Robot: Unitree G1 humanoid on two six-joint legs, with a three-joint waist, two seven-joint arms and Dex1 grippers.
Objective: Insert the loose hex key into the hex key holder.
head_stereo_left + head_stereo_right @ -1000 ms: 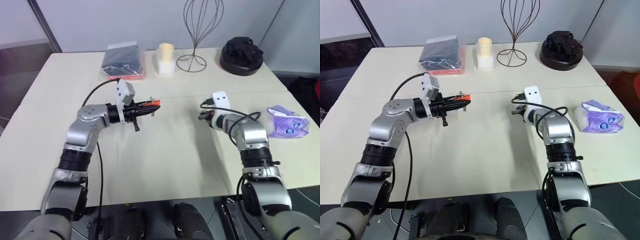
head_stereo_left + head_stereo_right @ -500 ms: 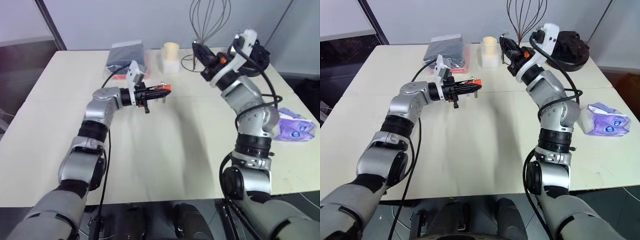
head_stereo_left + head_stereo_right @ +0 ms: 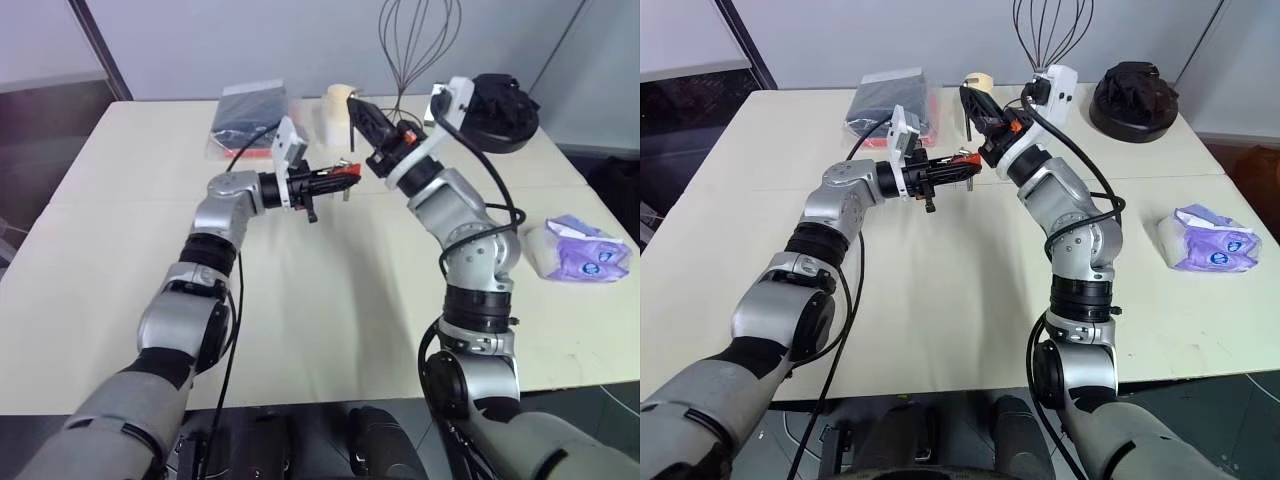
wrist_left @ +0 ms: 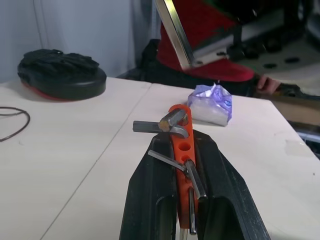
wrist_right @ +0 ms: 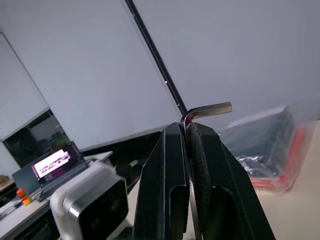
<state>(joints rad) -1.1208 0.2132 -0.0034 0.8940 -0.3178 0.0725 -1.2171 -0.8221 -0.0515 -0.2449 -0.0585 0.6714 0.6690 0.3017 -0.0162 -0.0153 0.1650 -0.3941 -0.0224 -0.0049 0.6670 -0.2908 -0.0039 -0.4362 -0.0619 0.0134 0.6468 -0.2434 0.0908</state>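
My left gripper is shut on the hex key holder, a red-orange block with short dark keys sticking out of it, held level above the table's middle. My right gripper is shut on the loose hex key, a thin grey L-shaped rod whose bent end pokes out past the fingertips. In the eye views the right gripper is raised and tilted upward, just above and beyond the holder, a short gap apart from it.
At the back of the cream table lie a dark bagged cloth, a cream cylinder, a wire stand and a black heap on a round base. A purple tissue packet lies at the right.
My right gripper rose from near the table and swung left with the hex key, up beside the holder. My left gripper moved right and forward with the holder.
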